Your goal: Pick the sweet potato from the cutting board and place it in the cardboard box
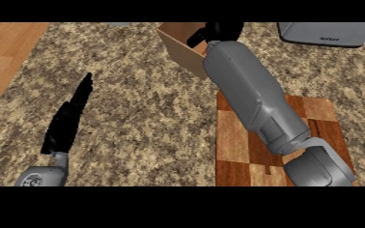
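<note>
Right hand (pixel 217 30) is up over the cardboard box (pixel 182 46), black fingers bunched at the opening; whether they are wrapped round anything I cannot tell, as the top of the view cuts them off. Its grey forearm stretches across the cutting board (pixel 235 140), whose visible squares lie bare. No sweet potato shows anywhere, so I'd guess it sits inside that hand or already in the box. If it is let go while over the near wall, it could strike the rim and roll onto the counter (pixel 143 101). Left hand (pixel 68 118) rests low at the left, fingers straight, holding nothing.
</note>
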{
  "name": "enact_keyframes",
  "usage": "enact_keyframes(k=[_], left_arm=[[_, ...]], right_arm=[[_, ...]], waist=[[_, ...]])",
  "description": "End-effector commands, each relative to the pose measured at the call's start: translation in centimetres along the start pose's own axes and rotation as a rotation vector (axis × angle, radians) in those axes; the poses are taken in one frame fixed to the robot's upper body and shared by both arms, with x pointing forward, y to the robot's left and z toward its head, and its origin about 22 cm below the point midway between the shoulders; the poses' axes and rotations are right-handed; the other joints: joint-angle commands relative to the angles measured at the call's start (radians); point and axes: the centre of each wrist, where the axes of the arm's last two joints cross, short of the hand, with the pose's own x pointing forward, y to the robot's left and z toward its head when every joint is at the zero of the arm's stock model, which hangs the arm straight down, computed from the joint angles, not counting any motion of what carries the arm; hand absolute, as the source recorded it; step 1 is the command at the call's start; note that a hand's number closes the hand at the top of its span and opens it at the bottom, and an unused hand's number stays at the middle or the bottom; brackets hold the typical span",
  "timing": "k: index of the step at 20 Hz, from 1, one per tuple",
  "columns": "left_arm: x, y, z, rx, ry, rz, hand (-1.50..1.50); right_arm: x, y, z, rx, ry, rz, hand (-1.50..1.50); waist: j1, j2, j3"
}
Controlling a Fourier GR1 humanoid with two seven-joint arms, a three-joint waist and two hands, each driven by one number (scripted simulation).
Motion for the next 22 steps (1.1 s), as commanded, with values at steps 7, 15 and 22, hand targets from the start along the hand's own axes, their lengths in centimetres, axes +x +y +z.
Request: enact_keyframes(k=[7,15,22], left_arm=[[-0.2,0.6,0.2,0.021,0.025,0.008,0.00],[-1.1,2.1,0.9,0.066,0.049,0.014,0.00],[-1.9,3.3,1.6,0.099,0.081,0.008,0.00]], right_arm=[[-0.2,-1.1,-1.0,-0.290,-0.012,-0.412,-1.50],[-2.4,-2.5,-2.0,-0.448,0.000,-0.644,-1.50],[-8.5,-5.6,-3.2,-0.506,0.042,-0.693,-1.50]], waist=[[-0.030,-0.004,0.002],[-0.069,-0.022,0.002],[-0.133,-0.046,0.001]])
